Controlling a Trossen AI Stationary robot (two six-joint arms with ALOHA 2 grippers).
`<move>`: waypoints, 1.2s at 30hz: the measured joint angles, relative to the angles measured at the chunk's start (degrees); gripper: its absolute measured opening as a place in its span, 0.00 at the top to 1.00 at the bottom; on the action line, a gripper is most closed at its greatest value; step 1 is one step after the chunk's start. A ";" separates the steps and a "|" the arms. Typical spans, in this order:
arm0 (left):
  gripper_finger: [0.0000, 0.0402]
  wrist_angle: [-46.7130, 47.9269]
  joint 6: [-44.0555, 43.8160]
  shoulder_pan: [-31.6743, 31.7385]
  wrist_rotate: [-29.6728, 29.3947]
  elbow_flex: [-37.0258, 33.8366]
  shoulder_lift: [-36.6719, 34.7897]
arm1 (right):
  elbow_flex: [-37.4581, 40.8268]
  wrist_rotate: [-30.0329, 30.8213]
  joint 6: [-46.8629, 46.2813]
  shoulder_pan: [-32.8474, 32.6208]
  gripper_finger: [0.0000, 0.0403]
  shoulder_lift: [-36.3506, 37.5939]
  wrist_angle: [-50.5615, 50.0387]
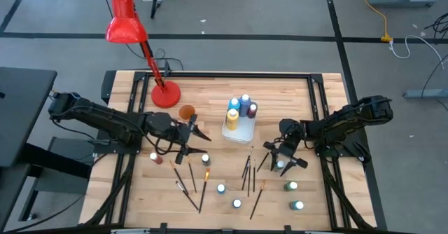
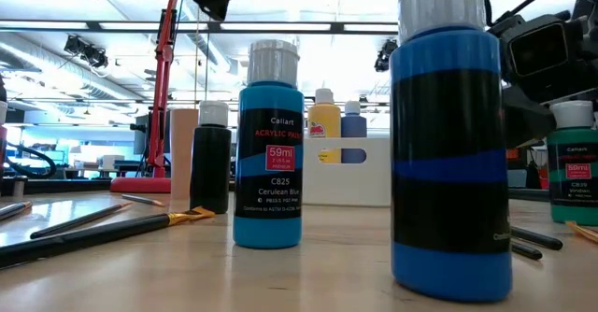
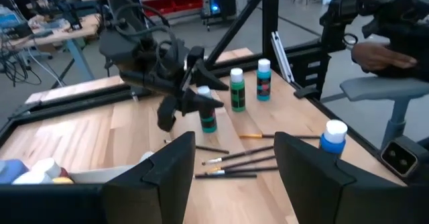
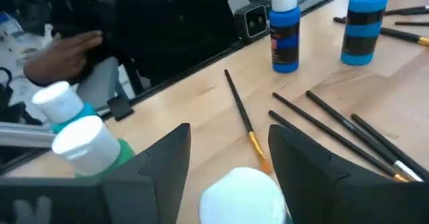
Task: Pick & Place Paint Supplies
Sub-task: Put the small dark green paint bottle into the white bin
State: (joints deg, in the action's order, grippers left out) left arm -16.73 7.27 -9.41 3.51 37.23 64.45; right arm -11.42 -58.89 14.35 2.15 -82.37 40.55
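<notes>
Paint bottles and brushes lie scattered over the near half of the wooden table. My right gripper (image 1: 283, 158) is low at the right, open, its fingers on either side of an upright green bottle's white cap (image 4: 244, 194). That bottle (image 3: 208, 122) stands on the table. My left gripper (image 3: 234, 163) hovers open above the table's left middle (image 1: 198, 132), with nothing between its fingers. Dark-handled brushes (image 1: 248, 167) lie between the two grippers, and more brushes (image 1: 189, 186) lie at the near left. A white tray (image 1: 236, 129) holds yellow and blue bottles. My right gripper's fingers flank the white cap (image 4: 244, 194) of the green bottle, coming nearly level from the table's right. The bottle stands upright on the table. I cannot tell whether either finger touches it.
A red desk lamp (image 1: 129, 24) stands with its base (image 1: 166, 94) at the far left. Loose bottles (image 1: 221, 188) (image 1: 299, 206) stand along the near edge, and two green ones (image 4: 87, 143) stand beside my right gripper. A person's hand (image 3: 379, 53) shows beyond the table's near side.
</notes>
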 joint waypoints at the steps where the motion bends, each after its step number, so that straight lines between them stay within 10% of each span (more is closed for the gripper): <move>1: 0.47 -0.57 0.02 0.00 0.00 0.00 0.00 | 0.00 0.00 -0.99 0.00 0.50 0.00 0.05; 17: 0.47 -3.33 0.48 0.00 -1.49 0.00 0.00 | 0.02 5.46 2.69 -1.51 0.76 -0.04 11.58; 25: 0.47 -3.77 0.48 0.02 -2.77 0.00 0.00 | -2.30 33.23 -9.35 -1.44 0.72 -0.02 40.12; 32: 0.47 -3.21 0.46 0.02 -2.62 0.00 0.04 | -9.32 67.40 -9.23 0.49 0.91 0.00 29.93; 36: 0.47 -2.50 0.48 0.00 -2.62 0.00 0.07 | -11.49 62.78 -7.83 0.85 0.99 -0.07 21.80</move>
State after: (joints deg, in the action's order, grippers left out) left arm -19.23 7.75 -9.41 0.89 37.23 64.51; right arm -22.91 3.89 6.52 3.01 -82.43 62.35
